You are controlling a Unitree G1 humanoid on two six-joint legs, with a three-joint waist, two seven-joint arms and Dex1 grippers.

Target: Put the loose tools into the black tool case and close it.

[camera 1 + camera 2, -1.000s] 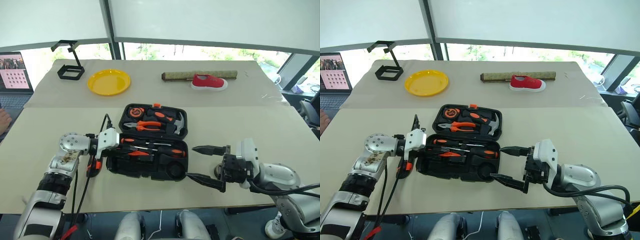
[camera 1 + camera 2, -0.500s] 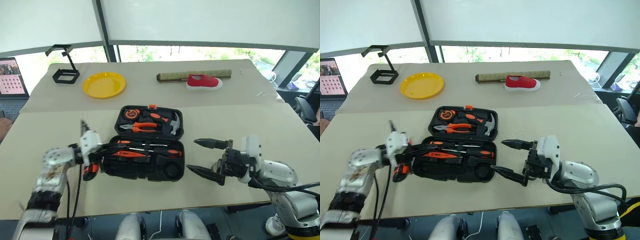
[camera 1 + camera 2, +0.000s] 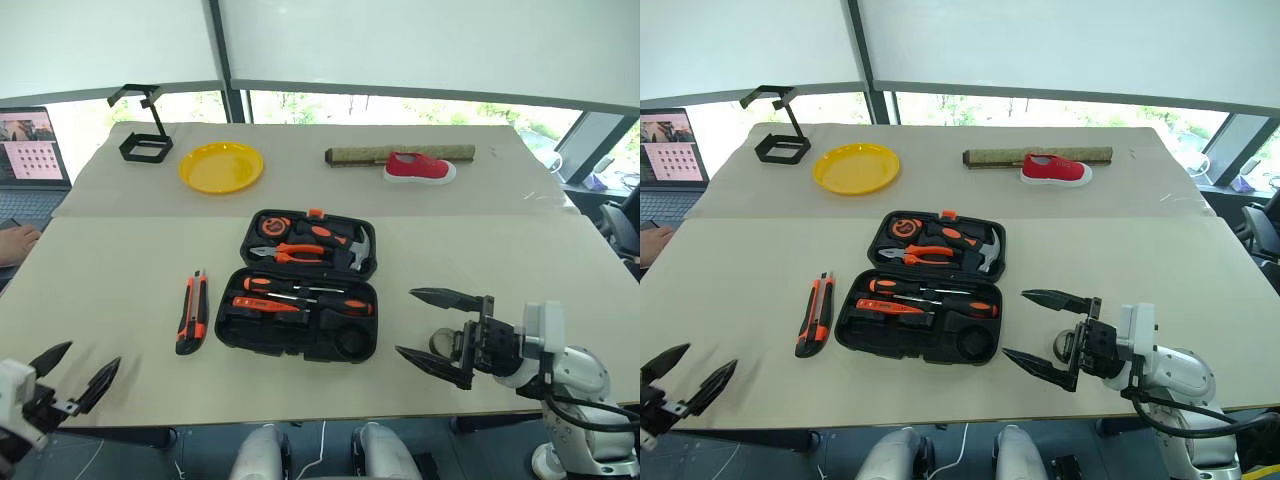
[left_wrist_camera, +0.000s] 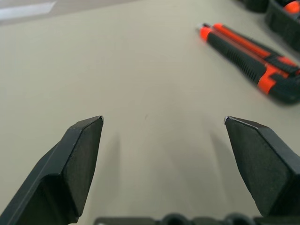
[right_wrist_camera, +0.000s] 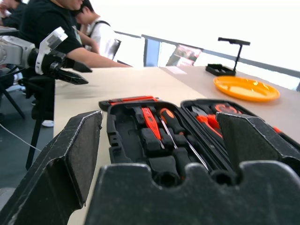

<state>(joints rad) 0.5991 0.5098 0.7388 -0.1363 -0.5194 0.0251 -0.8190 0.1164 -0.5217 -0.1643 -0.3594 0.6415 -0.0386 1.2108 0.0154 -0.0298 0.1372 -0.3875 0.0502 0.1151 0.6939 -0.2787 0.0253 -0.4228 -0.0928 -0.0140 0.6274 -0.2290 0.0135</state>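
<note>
The black tool case (image 3: 232, 330) lies open at the middle of the table. In its near half lie two black-and-orange screwdrivers (image 3: 305, 290) and a slim orange one (image 3: 262, 304). The orange-black utility knife (image 3: 192, 312) lies flat on the table just left of the case, also seen in the left wrist view (image 4: 253, 56). My left gripper (image 3: 95, 351) hangs open and empty off the near left table edge, well back from the knife. Just right of the case my right gripper (image 3: 405, 321) stands open and empty, its fingers (image 5: 70, 159) pointing at the case.
Pliers, a hammer and a tape measure fill the case's lid half (image 3: 310, 242). At the back stand a yellow plate (image 3: 222, 167), a black wire stand (image 3: 145, 145), a red shoe (image 3: 420, 166) and a long bar (image 3: 360, 154). A laptop (image 3: 30, 145) and a person's hand (image 3: 15, 242) are at the left edge.
My left gripper has drawn back from the case's left side to the near left table edge and opened. The knife stays on the table. The right gripper has barely moved.
</note>
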